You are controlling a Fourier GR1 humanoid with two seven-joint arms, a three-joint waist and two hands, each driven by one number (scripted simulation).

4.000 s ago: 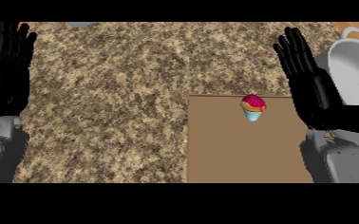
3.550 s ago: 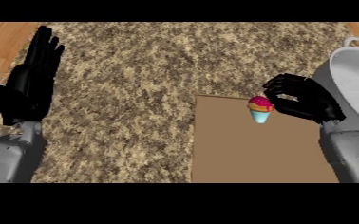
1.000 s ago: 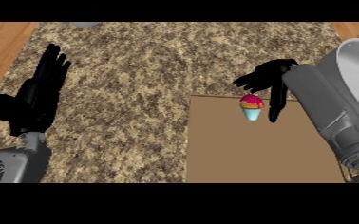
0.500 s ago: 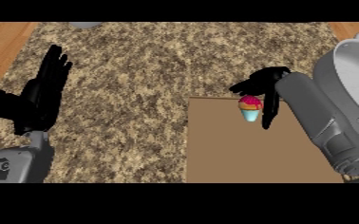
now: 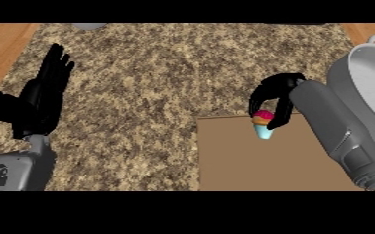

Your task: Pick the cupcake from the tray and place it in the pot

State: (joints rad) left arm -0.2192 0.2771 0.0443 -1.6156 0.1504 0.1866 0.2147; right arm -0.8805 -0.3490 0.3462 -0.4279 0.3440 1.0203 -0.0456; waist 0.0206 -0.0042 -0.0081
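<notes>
Right hand (image 5: 275, 93) is arched over the cupcake (image 5: 262, 123), its fingers curled down on either side of the pink top so that the cake sits inside the curve of the hand. Whether the fingers are actually touching it cannot be made out with certainty, but the hand is judged to be closing round it from above, a pose suited to lifting a small upright thing without tipping it. The grey forearm is brought in steeply from the lower right, which keeps the wrist above the cake and not beside it.

The cupcake is stood upright in its pale blue cup near the far edge of the brown tray (image 5: 249, 168), close to the tray's middle along that edge. The tray is laid on the speckled table (image 5: 168, 69), at its near right part.

At the view's right edge a grey curved rim is seen, taken to be the pot (image 5: 362, 62); most of it is cut off or hidden behind the forearm. It lies just beyond and to the right of the hand, so only a short carry is expected once the cake is lifted.

Left hand (image 5: 44, 96) is held open and resting at the left, fingers up.
</notes>
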